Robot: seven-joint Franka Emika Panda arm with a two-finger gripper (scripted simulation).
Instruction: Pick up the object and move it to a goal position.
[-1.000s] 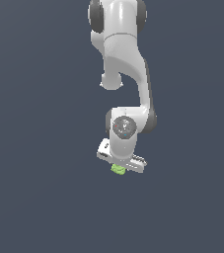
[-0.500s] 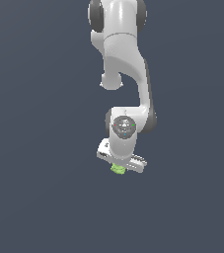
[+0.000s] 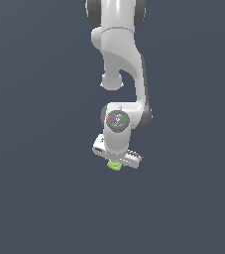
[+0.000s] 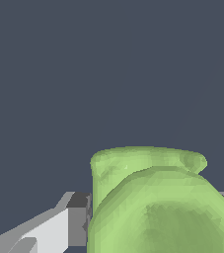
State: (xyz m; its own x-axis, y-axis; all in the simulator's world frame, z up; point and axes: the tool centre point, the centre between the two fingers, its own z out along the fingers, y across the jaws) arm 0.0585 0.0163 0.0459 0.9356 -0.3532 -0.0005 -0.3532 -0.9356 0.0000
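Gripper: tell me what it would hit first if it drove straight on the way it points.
Beyond the green object pinched in the gripper, only the plain dark ground lies ahead; nothing else shows in either view, though depth is unclear.

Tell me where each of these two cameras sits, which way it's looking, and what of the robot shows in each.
Exterior view: off the arm, exact position unknown, facing the white arm; the gripper is around the lime-green piece.
Wrist view: on the wrist, looking past a finger at the lime-green piece, which fills the foreground.
Shared: gripper and piece.
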